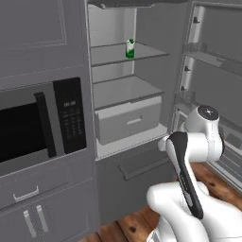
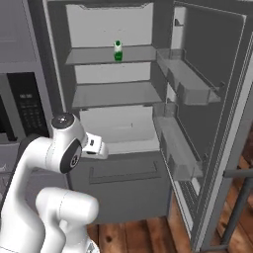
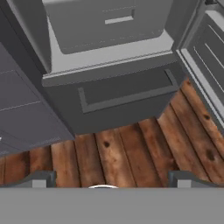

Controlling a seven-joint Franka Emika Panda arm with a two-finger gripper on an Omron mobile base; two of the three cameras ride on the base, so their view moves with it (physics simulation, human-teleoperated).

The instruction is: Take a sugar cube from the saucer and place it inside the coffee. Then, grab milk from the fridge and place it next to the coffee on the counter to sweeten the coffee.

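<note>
Nearest to us, the jaws point(image 3: 109, 180) stand spread wide over the wooden floor point(image 3: 131, 153), holding and touching nothing; we see their two dark tips at the bottom of the hand view. Just beyond them is the fridge point(image 1: 127, 118), its door point(image 2: 207, 99) swung open. Inside the fridge, the milk point(image 1: 130, 48) stands upright and alone on the upper shelf point(image 1: 118, 53). Below it a second shelf lies bare, and under that sits a wide drawer point(image 1: 128, 120), shut. The milk is high in the fridge, well above the jaws, which point down at the fridge's lower front. Beside the fridge is a black-fronted microwave point(image 1: 38, 123).
</note>
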